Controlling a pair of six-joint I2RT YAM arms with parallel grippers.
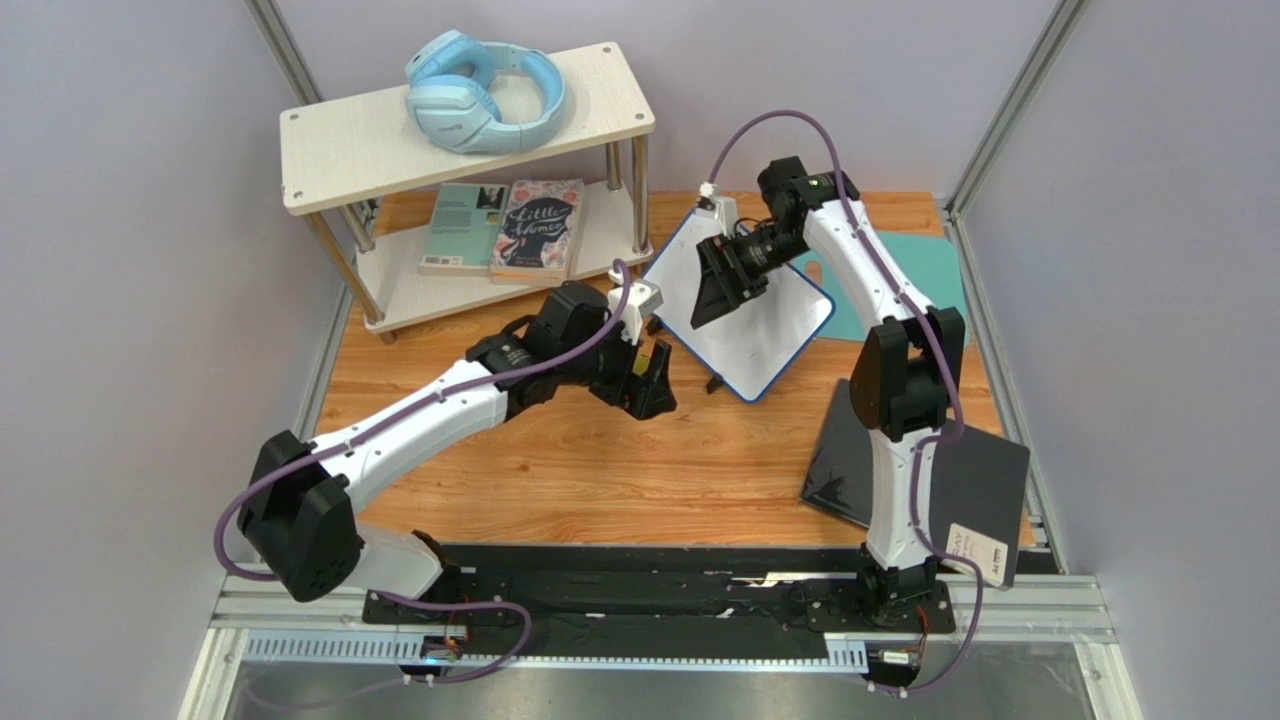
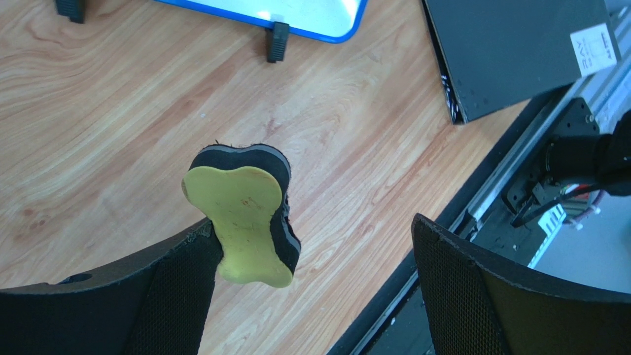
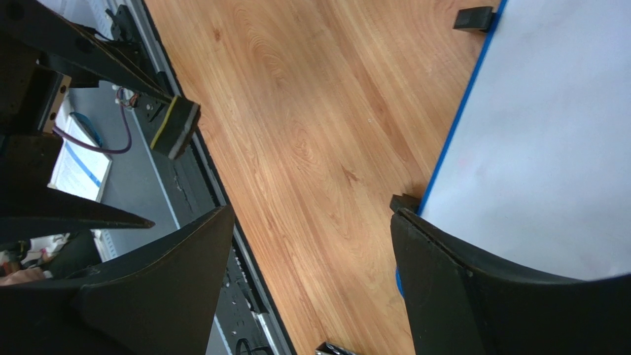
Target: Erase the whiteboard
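The whiteboard (image 1: 766, 323) stands tilted on black feet at the table's middle, blue-framed, its surface blank. It also shows in the left wrist view (image 2: 296, 11) and the right wrist view (image 3: 548, 148). A yellow-green eraser (image 2: 241, 214) with a black felt side leans against my left gripper's (image 2: 315, 229) left finger. The jaws are wide open, with a big gap to the other finger. That gripper (image 1: 646, 375) is just left of the board's near corner. My right gripper (image 1: 721, 285) is open and empty over the board's left edge (image 3: 311, 214). The eraser also shows in the right wrist view (image 3: 175, 129).
A black glossy panel (image 1: 962, 465) lies at the right front. A teal mat (image 1: 917, 270) lies to the right of the board. A two-level shelf (image 1: 346, 143) at the back left holds blue headphones (image 1: 481, 90) and books (image 1: 504, 225). A black rail (image 1: 661, 578) runs along the near edge.
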